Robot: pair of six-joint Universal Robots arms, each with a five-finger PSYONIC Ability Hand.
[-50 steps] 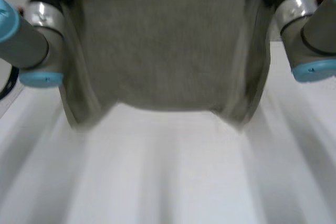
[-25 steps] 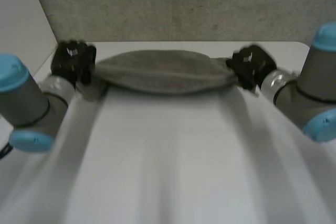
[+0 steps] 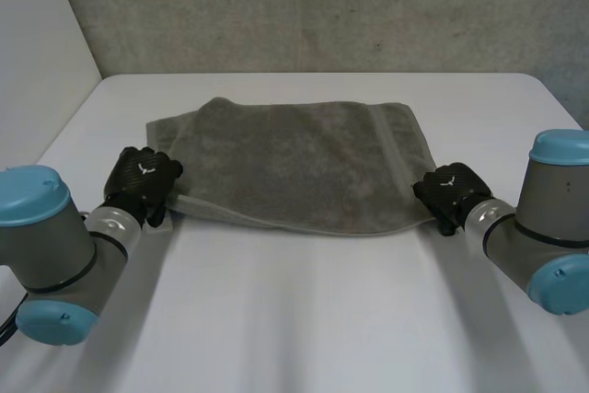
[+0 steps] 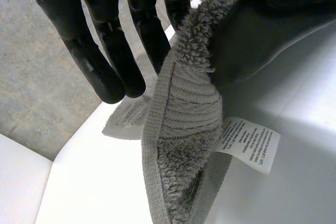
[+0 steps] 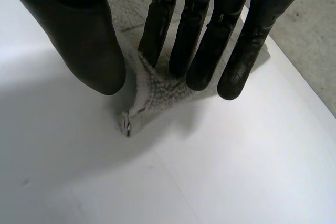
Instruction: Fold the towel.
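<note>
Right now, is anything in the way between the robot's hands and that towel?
Nothing visible stands between them. The left hand pinches the near left corner of the towel, and the right hand pinches its near right corner, so both are in direct contact. The rest of the towel lies spread on the white table.

Grey terry cloth on the towel (image 3: 304, 167), looped and rough, flat woven band along the hem; thin white printed label (image 4: 247, 142); smooth matt white tabletop (image 3: 304, 319); grainy concrete wall (image 3: 304, 6).
</note>
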